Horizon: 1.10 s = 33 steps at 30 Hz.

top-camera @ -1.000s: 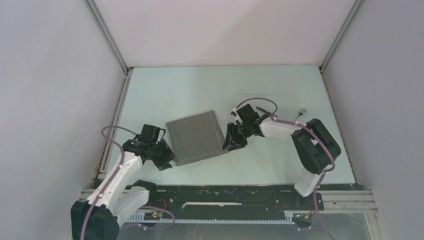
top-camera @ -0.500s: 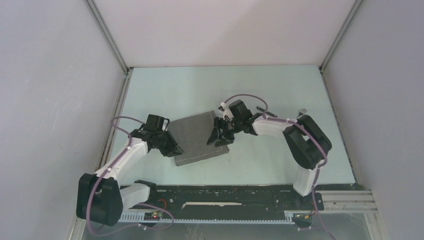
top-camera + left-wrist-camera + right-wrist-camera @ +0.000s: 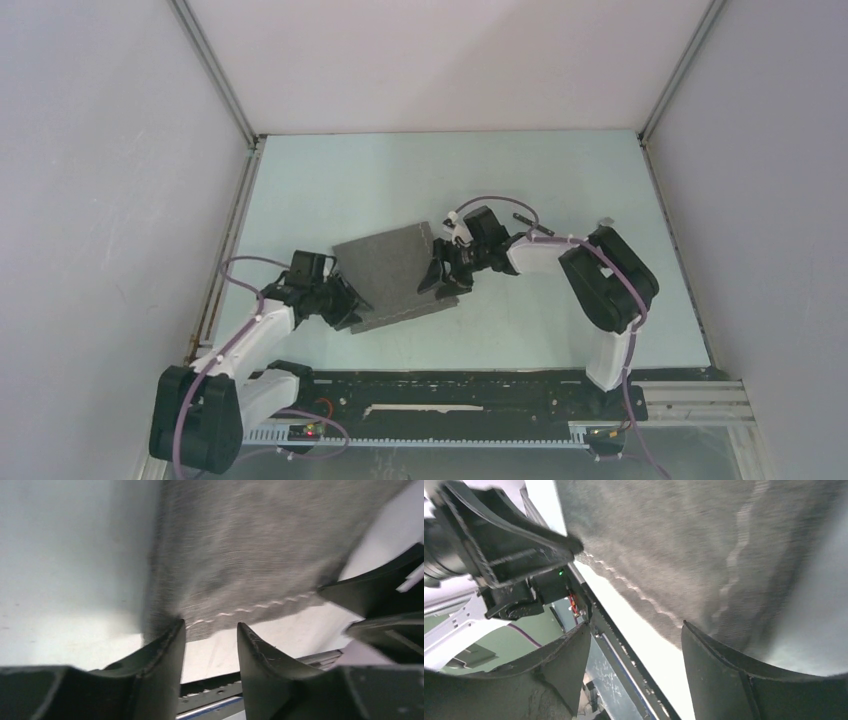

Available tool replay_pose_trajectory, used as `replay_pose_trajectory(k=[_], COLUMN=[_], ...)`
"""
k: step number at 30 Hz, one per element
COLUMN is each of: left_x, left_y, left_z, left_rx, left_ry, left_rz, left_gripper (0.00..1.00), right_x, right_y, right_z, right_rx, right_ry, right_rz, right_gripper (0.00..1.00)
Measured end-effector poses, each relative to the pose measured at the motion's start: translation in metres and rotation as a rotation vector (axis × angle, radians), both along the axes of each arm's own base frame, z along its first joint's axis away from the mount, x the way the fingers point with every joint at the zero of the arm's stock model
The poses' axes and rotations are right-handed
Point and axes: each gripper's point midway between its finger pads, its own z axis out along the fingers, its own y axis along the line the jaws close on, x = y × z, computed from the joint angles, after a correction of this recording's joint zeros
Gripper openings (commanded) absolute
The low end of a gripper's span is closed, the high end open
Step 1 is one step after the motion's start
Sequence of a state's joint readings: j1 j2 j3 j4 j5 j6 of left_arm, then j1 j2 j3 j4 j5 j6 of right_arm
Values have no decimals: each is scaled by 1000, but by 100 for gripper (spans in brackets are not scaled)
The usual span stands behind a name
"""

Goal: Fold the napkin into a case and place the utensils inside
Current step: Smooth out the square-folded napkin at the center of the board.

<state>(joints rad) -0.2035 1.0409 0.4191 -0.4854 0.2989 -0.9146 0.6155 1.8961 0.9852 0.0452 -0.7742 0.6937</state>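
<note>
The napkin [image 3: 392, 272] lies folded as a grey rectangle in the middle of the table [image 3: 330, 180], slightly turned, with pale stitching along its near edge. The left gripper [image 3: 350, 310] sits at its near left corner. Its jaws are a little apart, with one fingertip [image 3: 167, 645] touching the hem and nothing pinched between them. The right gripper [image 3: 437, 283] is at the cloth's right edge, jaws wide, the hem just past its tips and not held. To the far right, apart from the cloth, lie a dark knife [image 3: 528, 220] and, further right, a small pale fork [image 3: 605, 222].
</note>
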Motion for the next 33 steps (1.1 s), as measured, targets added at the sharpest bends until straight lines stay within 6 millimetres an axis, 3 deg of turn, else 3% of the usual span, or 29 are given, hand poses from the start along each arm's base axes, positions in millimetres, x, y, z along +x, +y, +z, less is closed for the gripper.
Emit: replay_pose_trajectory(k=[4, 7, 9, 12, 15, 19, 26, 33], left_x=[31, 64, 85, 107, 127, 132, 150, 148], left_y=[-4, 7, 24, 38, 36, 34, 62, 64], left_z=[50, 87, 94, 81, 51, 22, 20, -11], left_rx=[-41, -70, -69, -71, -91, -118, -104, -145], left_ry=[-122, -217, -244, -187, -77, 27, 10, 102], left_rz=[9, 54, 112, 150, 134, 116, 124, 110], left_gripper=[46, 33, 25, 22, 22, 23, 24, 24], right_x=[-13, -22, -25, -28, -26, -29, -26, -28], right_y=[21, 45, 64, 98, 131, 164, 193, 201], right_z=[31, 57, 67, 67, 55, 40, 42, 27], right_rx=[19, 79, 127, 194, 221, 231, 261, 250], right_ry=[-79, -142, -166, -161, -136, -124, -148, -135], right_rz=[39, 60, 67, 86, 104, 137, 191, 203], right_gripper=[75, 72, 71, 69, 72, 73, 72, 72])
